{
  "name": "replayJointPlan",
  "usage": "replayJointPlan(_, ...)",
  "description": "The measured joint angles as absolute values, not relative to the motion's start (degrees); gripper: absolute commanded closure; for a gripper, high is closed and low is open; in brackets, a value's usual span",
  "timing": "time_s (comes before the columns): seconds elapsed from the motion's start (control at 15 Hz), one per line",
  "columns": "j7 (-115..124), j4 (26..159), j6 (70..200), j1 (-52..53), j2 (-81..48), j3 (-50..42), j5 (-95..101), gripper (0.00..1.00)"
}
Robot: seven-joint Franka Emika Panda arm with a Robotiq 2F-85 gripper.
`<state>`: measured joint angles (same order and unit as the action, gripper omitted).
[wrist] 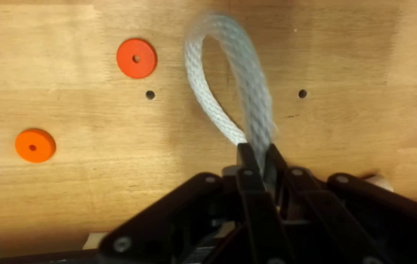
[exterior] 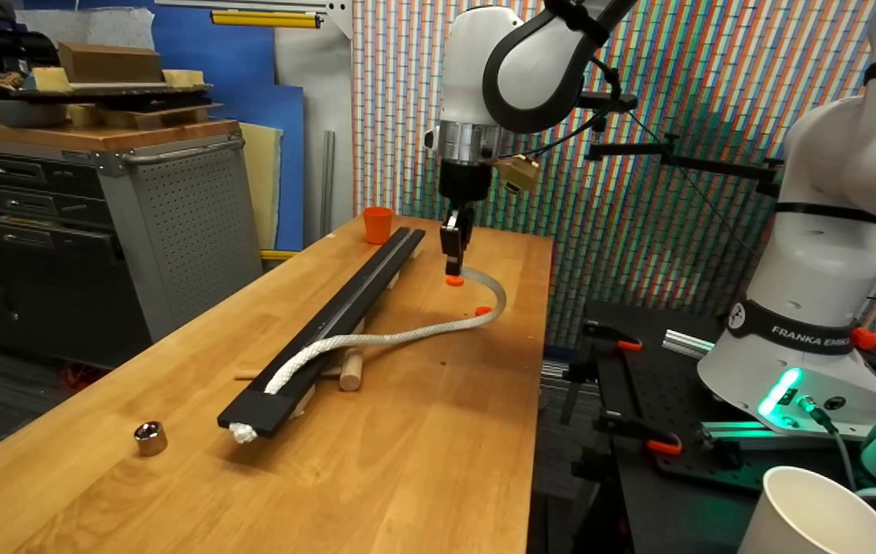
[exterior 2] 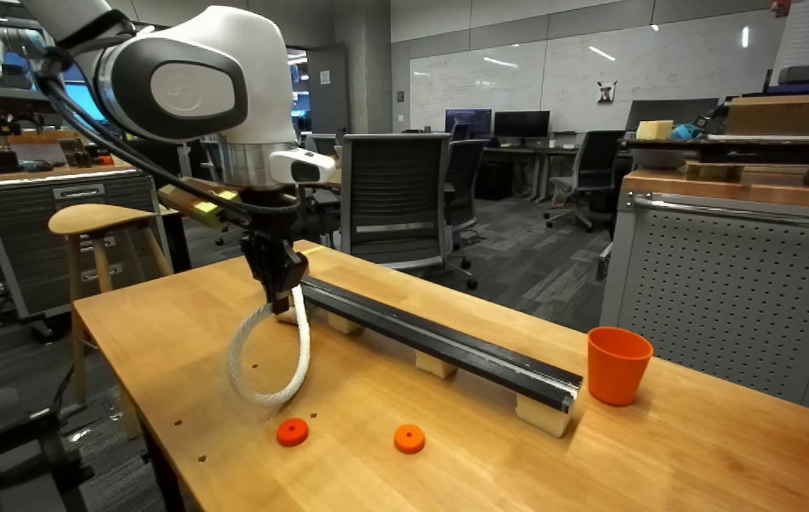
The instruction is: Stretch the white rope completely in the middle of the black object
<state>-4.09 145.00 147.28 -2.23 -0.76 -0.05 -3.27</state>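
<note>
Bearing the setup: wooden table (exterior: 446,431) | black bar (exterior 2: 440,341) lengthwise, likely the laying track | white rope (exterior: 399,337): tip out bar's end, seemingly anchored; rest running off slack beside bar | gripper (wrist: 258,149): clamped on rope, presumably to pull it taut | pale blocks (exterior 2: 543,415): propping bar, maybe for clearance

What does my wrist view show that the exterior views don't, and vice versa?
Only the wrist view shows the white rope running between both fingers, seen from above. Only exterior views show the orange cup and, in an exterior view, the black bar end to end plus a metal cylinder. All share the gripper, rope, red disc, orange disc and part of the bar.
</note>
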Motion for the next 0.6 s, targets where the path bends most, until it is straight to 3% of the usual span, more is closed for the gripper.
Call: replayJointPlan(0.6, 23.2, 132.5, 148.9, -1.7, -13.8, -5.6, 12.8, 0.97)
